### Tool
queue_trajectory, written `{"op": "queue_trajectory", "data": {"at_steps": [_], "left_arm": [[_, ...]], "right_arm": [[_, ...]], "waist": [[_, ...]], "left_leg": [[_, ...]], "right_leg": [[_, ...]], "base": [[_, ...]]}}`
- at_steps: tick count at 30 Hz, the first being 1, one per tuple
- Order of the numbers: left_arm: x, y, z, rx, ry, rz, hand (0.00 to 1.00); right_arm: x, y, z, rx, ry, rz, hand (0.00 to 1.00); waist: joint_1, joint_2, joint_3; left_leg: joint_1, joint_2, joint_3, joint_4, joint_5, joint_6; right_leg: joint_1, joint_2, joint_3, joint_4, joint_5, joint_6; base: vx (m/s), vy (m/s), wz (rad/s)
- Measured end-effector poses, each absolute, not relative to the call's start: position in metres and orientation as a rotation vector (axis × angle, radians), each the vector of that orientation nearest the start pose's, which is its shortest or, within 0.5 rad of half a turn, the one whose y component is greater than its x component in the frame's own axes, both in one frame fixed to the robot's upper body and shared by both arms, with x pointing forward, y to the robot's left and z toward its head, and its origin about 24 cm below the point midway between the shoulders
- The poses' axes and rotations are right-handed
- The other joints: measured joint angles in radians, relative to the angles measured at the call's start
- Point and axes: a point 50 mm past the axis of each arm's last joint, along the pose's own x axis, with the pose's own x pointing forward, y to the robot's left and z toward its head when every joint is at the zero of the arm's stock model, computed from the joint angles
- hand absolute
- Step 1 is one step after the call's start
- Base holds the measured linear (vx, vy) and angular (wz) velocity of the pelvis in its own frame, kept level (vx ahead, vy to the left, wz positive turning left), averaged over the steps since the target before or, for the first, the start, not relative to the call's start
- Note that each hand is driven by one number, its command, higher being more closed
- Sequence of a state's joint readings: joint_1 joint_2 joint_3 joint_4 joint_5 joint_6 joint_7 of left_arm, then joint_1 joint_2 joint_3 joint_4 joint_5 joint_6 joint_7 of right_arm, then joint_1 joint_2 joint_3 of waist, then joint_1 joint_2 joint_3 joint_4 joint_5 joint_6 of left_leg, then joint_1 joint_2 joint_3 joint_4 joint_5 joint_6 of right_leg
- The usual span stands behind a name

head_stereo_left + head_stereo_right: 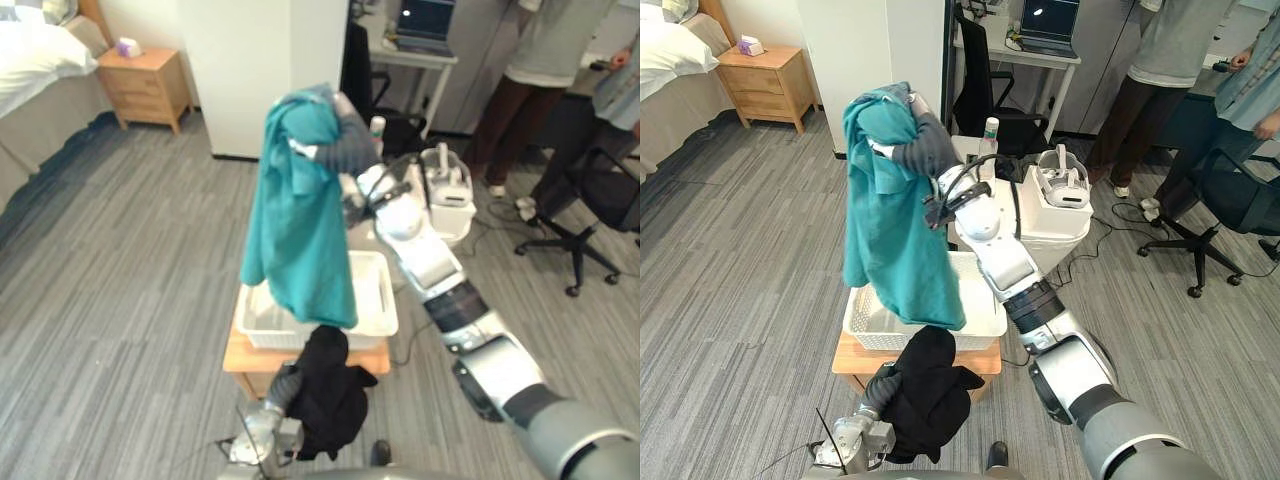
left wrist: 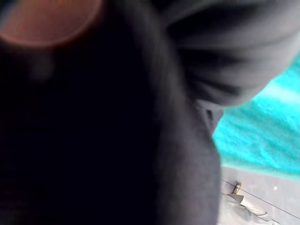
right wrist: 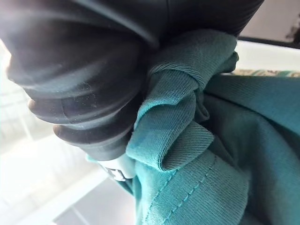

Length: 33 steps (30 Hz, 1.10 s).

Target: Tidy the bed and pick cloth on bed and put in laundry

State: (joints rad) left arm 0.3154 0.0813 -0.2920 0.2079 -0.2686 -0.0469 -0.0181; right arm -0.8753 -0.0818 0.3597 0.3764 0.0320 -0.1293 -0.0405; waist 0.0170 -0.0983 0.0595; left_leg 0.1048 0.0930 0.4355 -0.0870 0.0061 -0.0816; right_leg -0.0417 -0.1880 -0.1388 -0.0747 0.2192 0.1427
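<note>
Shirt [image 1: 300, 230], teal, draped from raised right hand [image 1: 923, 148] above white basket [image 1: 383, 290] on wooden surface [image 1: 250, 360]; cloth held in closed fingers. Lower well into basket before releasing. Keep black cloth [image 1: 325, 395], bunched over left hand [image 1: 283, 385] at surface's near edge, clear of rim; cloth held there too.

A teal shirt [image 1: 300, 230], black garment [image 1: 325, 395], white basket [image 1: 380, 300], grey streaked carpet [image 1: 120, 260].

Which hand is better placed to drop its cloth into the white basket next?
Right. The right hand carries the teal shirt high, hanging straight over the white basket. The left hand sits low with the black cloth, in front of the basket's near edge.
</note>
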Motion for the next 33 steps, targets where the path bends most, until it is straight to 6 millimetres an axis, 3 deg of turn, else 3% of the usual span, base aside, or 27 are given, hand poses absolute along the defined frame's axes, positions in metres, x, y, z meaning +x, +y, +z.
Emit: {"op": "queue_trajectory", "data": {"at_steps": [3,8,12,14,19,23,26,30,31,33], "left_arm": [[0.154,0.116,-0.065,-0.209,0.494,-0.152,1.00],[0.163,0.121,-0.060,-0.191,0.462,-0.163,1.00],[0.173,0.122,-0.052,-0.190,0.415,-0.187,1.00],[0.177,0.120,-0.048,-0.202,0.389,-0.198,1.00],[0.180,0.115,-0.042,-0.214,0.358,-0.235,1.00],[0.182,0.111,-0.038,-0.229,0.342,-0.235,1.00],[0.182,0.112,-0.039,-0.230,0.342,-0.232,1.00],[0.183,0.116,-0.039,-0.228,0.340,-0.212,1.00],[0.183,0.118,-0.039,-0.229,0.340,-0.201,1.00],[0.181,0.120,-0.040,-0.231,0.343,-0.185,1.00]], "right_arm": [[0.357,-0.021,0.201,-0.313,-0.508,0.447,1.00],[0.381,-0.033,0.215,-0.389,-0.462,0.361,1.00],[0.401,-0.073,0.235,-0.412,-0.431,0.209,1.00],[0.408,-0.105,0.239,-0.421,-0.402,0.118,1.00],[0.408,-0.131,0.241,-0.397,-0.398,0.028,1.00],[0.397,-0.136,0.197,-0.355,-0.330,0.035,1.00],[0.383,-0.122,0.147,-0.299,-0.212,0.082,1.00],[0.362,-0.092,0.115,-0.285,-0.168,0.191,1.00],[0.357,-0.081,0.112,-0.299,-0.173,0.226,0.00],[0.350,-0.068,0.110,-0.311,-0.187,0.275,0.00]], "waist": [[0.003,0.011,0.012],[0.005,0.038,0.104],[0.018,0.082,0.181],[0.026,0.098,0.206],[0.022,0.119,0.229],[0.021,0.125,0.232],[0.023,0.124,0.232],[0.016,0.124,0.232],[0.009,0.124,0.232],[-0.003,0.124,0.232]], "left_leg": [[-0.040,0.004,-0.019,0.012,0.007,-0.002],[-0.132,0.011,-0.032,0.060,0.008,-0.010],[-0.201,0.026,-0.059,0.067,0.044,-0.014],[-0.222,0.033,-0.068,0.051,0.060,-0.016],[-0.219,0.035,-0.046,0.037,0.066,-0.015],[-0.206,0.036,-0.021,0.037,0.057,-0.012],[-0.200,0.036,-0.006,0.057,0.035,-0.012],[-0.200,0.044,0.009,0.096,0.009,-0.012],[-0.199,0.046,0.009,0.103,0.006,-0.012],[-0.195,0.047,0.009,0.104,0.002,-0.011]], "right_leg": [[-0.024,0.000,-0.009,0.001,-0.005,-0.008],[-0.078,-0.008,-0.031,0.001,-0.028,-0.036],[-0.135,-0.003,-0.060,0.004,-0.029,-0.038],[-0.158,0.012,-0.070,0.003,-0.027,-0.039],[-0.177,0.016,-0.045,0.001,-0.021,-0.030],[-0.177,0.018,-0.019,0.001,-0.015,-0.022],[-0.177,0.015,0.004,0.001,-0.015,-0.022],[-0.168,0.014,0.017,-0.001,-0.015,-0.022],[-0.162,0.015,0.018,-0.003,-0.015,-0.022],[-0.154,0.015,0.019,-0.009,-0.015,-0.022]], "base": [[-0.04,-0.067,0.13],[-0.08,-0.074,0.12],[-0.05,-0.066,0.20],[-0.01,-0.039,0.06],[0.05,0.006,-0.15],[0.06,0.014,-0.15],[0.04,0.013,-0.19],[0.00,0.001,-0.10],[0.00,0.000,0.00],[-0.03,-0.013,0.01]]}}
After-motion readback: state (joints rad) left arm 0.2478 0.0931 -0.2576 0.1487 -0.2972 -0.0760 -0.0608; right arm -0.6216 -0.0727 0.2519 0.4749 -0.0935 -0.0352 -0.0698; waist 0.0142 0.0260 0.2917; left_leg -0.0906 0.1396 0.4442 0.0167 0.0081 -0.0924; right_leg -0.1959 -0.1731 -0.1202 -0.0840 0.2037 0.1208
